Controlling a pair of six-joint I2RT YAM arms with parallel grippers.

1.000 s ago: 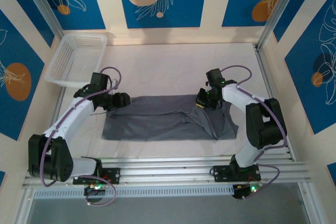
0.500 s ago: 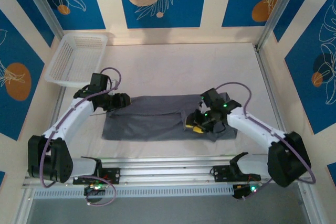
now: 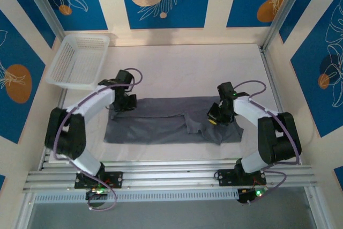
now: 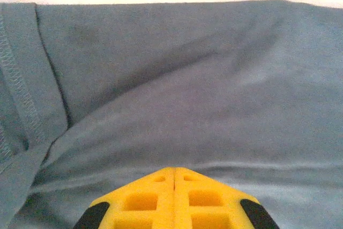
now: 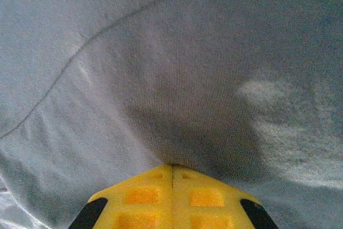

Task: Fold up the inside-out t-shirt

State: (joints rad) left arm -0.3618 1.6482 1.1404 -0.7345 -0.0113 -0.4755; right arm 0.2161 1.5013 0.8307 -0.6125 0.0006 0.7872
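**Top external.** The inside-out t-shirt (image 3: 161, 124) lies flat on the table (image 3: 182, 68), in its near half and between the two arms. It forms a wide grey band, well apart from the white basket (image 3: 88, 37) at the far left. Its long axis runs left to right, parallel to the near edge. I cannot tell which end is the neck. A loose flap sits right of centre and points toward the near side. The left gripper (image 3: 124, 102) is above the far-left corner, and the right gripper (image 3: 215, 116) is on the right portion, a little nearer than the far edge.

**Left wrist.** The yellow fingers (image 4: 142, 202) are pressed together with no gap, and the tip is above the cloth. Creases run toward the tip, but I cannot tell whether any cloth is pinched. A stitched hem (image 4: 21, 95) runs along the left.

**Right wrist.** The fingers (image 5: 144, 197) are also closed tight. The cloth rises in a shadowed tent up to the tip, so I judge that a pinch is held. A seam (image 5: 69, 63) curves across the left side.

**Step in hand (judgement).** The right end is being gripped ahead of a lengthwise fold; whether the left end is too, I cannot tell. To do it well:
- Make sure of the left pinch before lifting.
- Raise both ends together and level.
- Keep the span lightly taut.
- Lay the far edge on the near one.
- Watch that the flap does not bunch underneath.
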